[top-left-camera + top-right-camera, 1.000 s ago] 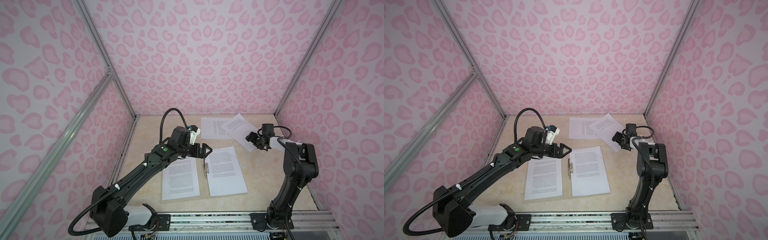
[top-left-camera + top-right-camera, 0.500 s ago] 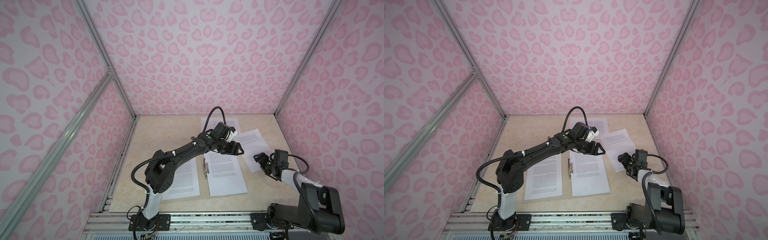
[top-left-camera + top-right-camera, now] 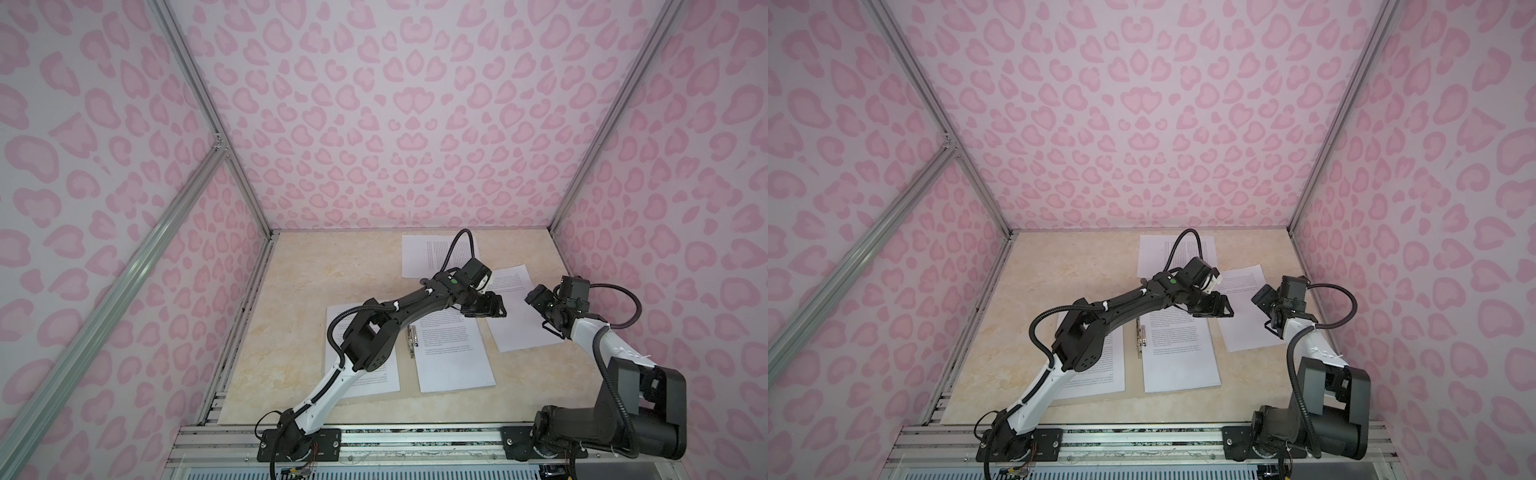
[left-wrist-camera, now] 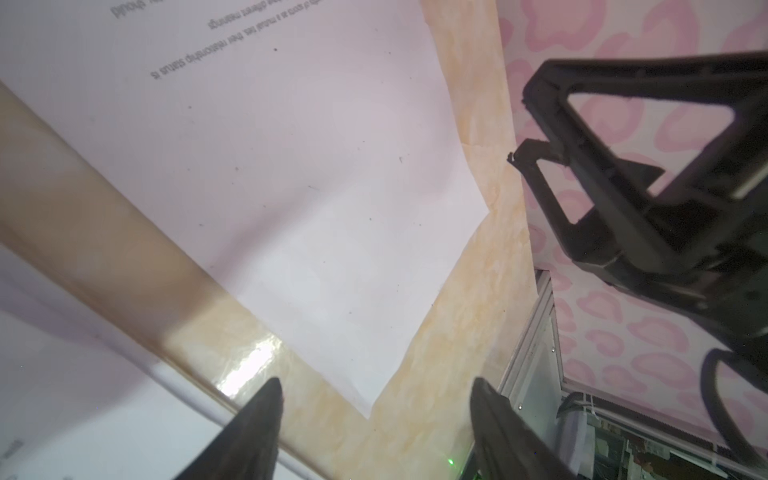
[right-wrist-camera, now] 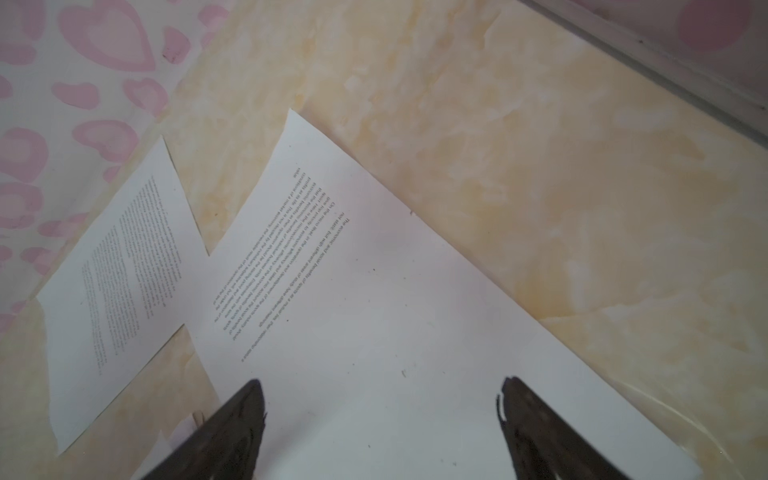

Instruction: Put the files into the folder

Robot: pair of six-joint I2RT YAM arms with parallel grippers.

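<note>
Here, left gripper (image 3: 495, 311) and right gripper (image 3: 535, 297), jaws apart and empty, face one sheet (image 3: 519, 332), partly hidden under the right.

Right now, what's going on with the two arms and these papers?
Both arms reach toward the loose sheet right of the metal clip. The left gripper and right gripper are open, holding nothing. Two printed sheets flank the clip; a back sheet lies apart from the right arm.

Pink blotch-patterned walls (image 3: 374, 124) on aluminium framing (image 3: 195, 83) enclose a glossy cream marbled tabletop (image 3: 324, 270).
</note>
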